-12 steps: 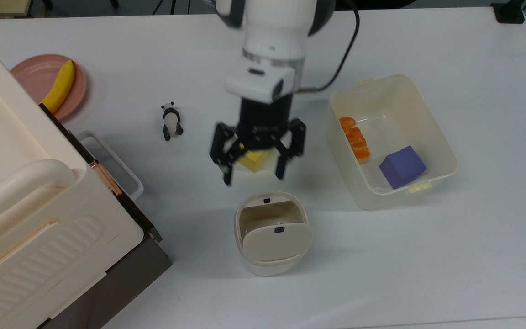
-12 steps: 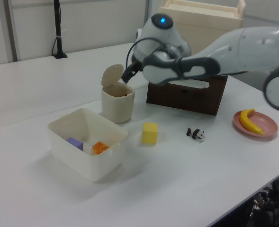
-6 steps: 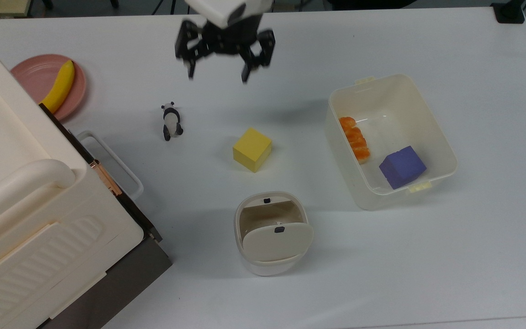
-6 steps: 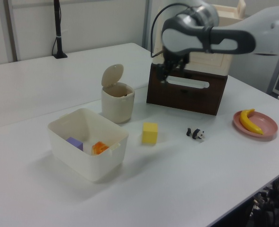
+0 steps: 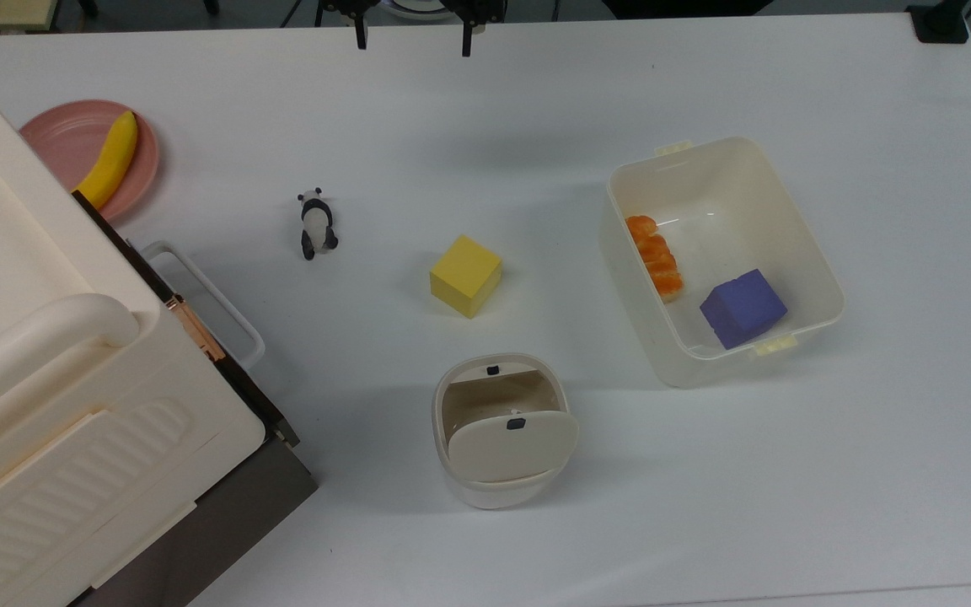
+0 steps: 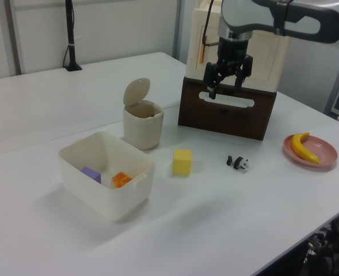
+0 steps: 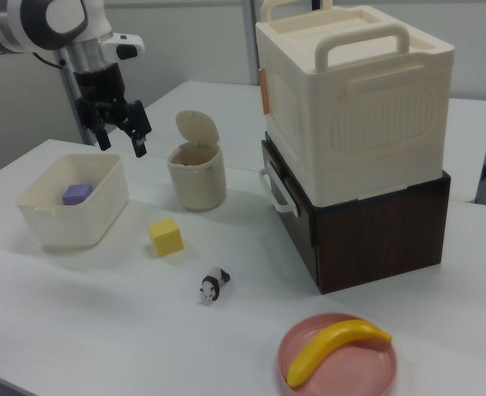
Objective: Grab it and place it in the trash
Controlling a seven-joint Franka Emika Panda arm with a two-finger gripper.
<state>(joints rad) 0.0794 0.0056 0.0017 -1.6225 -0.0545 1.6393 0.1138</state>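
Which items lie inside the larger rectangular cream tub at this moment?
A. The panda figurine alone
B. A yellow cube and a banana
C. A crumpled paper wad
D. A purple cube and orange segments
D. In the top view the tub holds a purple cube and orange segments, while the yellow cube sits outside on the table.

The Franka Panda arm (image 6: 284, 17) has smooth, rounded white shell segments joined by dark grey bands at the joints; in the right view its last link (image 7: 36, 21) shows alternating white and black rings, with a small white box-like flange below; a thin black cable runs beside the wrist in the left view; the gripper (image 6: 227, 85) is matte black, with angular linkage arms and two slender black fingers (image 7: 140, 147)
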